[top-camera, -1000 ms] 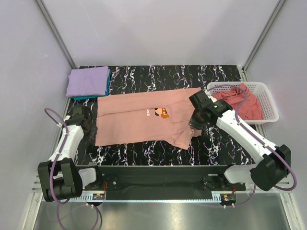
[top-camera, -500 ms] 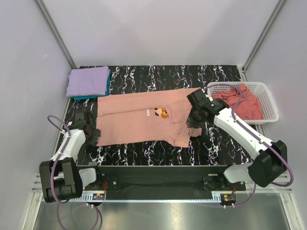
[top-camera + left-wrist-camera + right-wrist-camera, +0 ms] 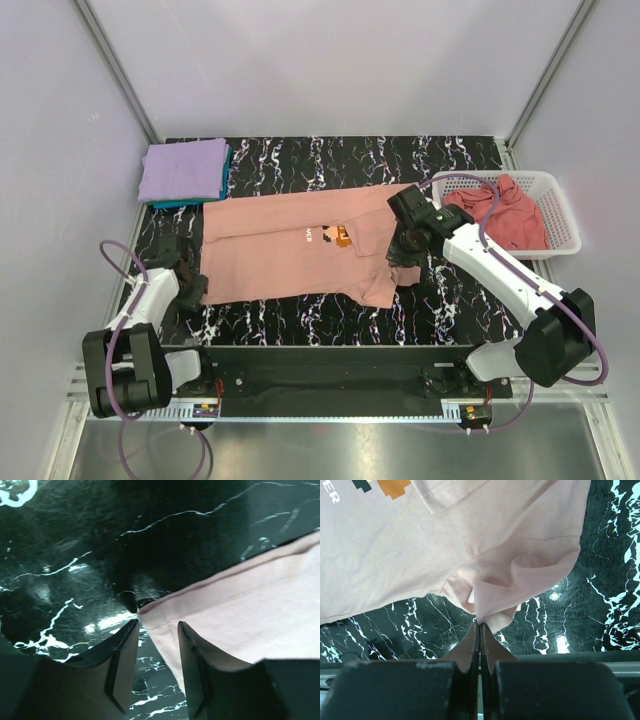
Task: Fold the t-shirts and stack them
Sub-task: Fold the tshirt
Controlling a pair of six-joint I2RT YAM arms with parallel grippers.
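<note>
The salmon-pink t-shirt [image 3: 290, 250] lies lengthwise across the table's [image 3: 330, 322] middle. Its near-left hem corner sits just ahead of the left gripper's [image 3: 157, 626] parted, empty jaws. The right gripper [image 3: 480, 626] pinches the near-right sleeve.

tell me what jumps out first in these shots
A salmon-pink t-shirt lies spread across the middle of the black marble table. The right gripper pinches its bunched edge, while the left gripper stands open at the shirt's near-left corner. A folded lavender t-shirt tops a stack at the far left.
</note>
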